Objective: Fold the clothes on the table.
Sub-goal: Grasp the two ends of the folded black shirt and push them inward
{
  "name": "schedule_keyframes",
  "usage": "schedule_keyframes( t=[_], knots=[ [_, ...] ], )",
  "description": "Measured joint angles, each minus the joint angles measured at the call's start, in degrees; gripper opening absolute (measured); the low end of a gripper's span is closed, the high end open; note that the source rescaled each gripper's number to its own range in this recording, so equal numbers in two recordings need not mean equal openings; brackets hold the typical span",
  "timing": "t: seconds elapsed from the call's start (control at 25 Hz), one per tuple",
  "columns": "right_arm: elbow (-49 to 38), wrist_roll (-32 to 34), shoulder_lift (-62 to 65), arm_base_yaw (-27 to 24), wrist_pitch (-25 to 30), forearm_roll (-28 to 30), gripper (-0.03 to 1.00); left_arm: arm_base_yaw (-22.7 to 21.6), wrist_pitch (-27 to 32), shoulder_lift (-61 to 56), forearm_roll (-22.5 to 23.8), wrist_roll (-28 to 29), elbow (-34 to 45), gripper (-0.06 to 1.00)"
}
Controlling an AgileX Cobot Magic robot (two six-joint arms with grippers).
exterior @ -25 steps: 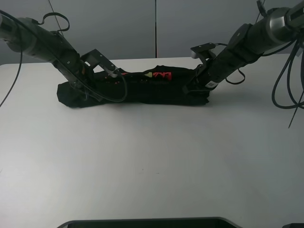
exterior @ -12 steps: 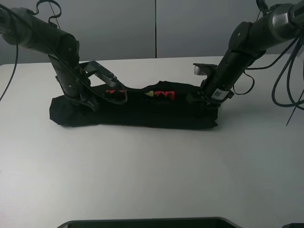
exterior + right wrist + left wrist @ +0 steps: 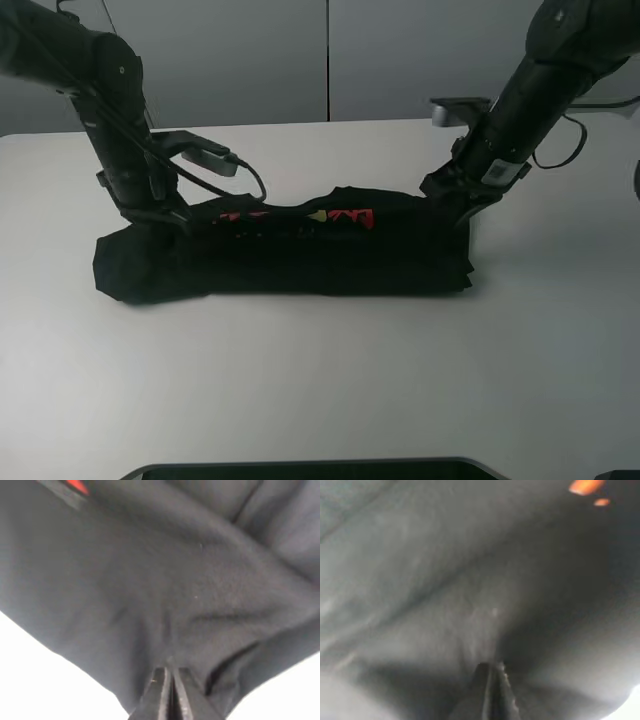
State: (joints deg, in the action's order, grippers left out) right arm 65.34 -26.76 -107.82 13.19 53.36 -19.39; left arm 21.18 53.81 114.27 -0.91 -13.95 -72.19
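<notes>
The clothes [image 3: 300, 255] sit nearer six o'clock than a second ago, a long band mid-surface [image 3: 320, 390]; left hand [image 3: 168, 215] at nine, right hand [image 3: 448, 200] at three, both pinching cloth; soft, light, floppy, so grip the ends.

Black, cable-draped arms [image 3: 541, 76] with grey wrist brackets [image 3: 456, 109]

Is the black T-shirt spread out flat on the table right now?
No, the T-shirt is gathered into a long narrow band across the table.
</notes>
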Motion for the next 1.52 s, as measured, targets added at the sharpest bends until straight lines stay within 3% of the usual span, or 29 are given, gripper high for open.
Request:
schedule_keyframes(
  t=[0.12,0.24,0.32,0.48,0.56,0.64,0.8,0.92,1.52],
  knots=[
    [0.0,0.1,6.6,0.0,-0.3,0.6,0.00,0.0,-0.2,-6.8,-0.9,0.1,0.0,0.00],
    [0.0,0.2,12.4,0.0,-4.3,0.7,0.00,0.0,-3.6,-11.5,-0.9,0.1,0.0,0.00],
    [0.0,0.1,14.4,0.0,-6.7,0.8,0.06,0.0,-5.3,-13.9,-1.0,0.1,0.0,0.00],
    [0.0,-0.3,14.1,0.0,-7.9,2.9,0.44,0.0,-4.0,-15.6,-1.4,0.1,0.0,0.06],
    [0.0,0.4,12.9,0.0,-8.2,5.4,0.65,0.0,-2.8,-15.7,-1.5,-0.6,0.0,0.16],
    [-0.3,2.9,11.2,0.0,-8.9,8.4,0.75,0.0,-2.0,-15.9,-1.5,-0.8,0.0,0.33],
    [-0.6,8.2,6.9,0.0,-9.5,14.1,0.77,0.0,-0.9,-15.9,-2.8,-1.0,0.0,0.69],
    [-0.6,9.6,3.3,0.0,-10.2,14.3,0.77,0.0,-0.6,-15.9,-3.4,-1.0,0.0,0.81],
    [-1.7,10.5,-2.8,0.0,-10.8,12.4,0.77,0.0,0.1,-18.2,-3.4,-1.0,0.0,0.85]
  ],
)
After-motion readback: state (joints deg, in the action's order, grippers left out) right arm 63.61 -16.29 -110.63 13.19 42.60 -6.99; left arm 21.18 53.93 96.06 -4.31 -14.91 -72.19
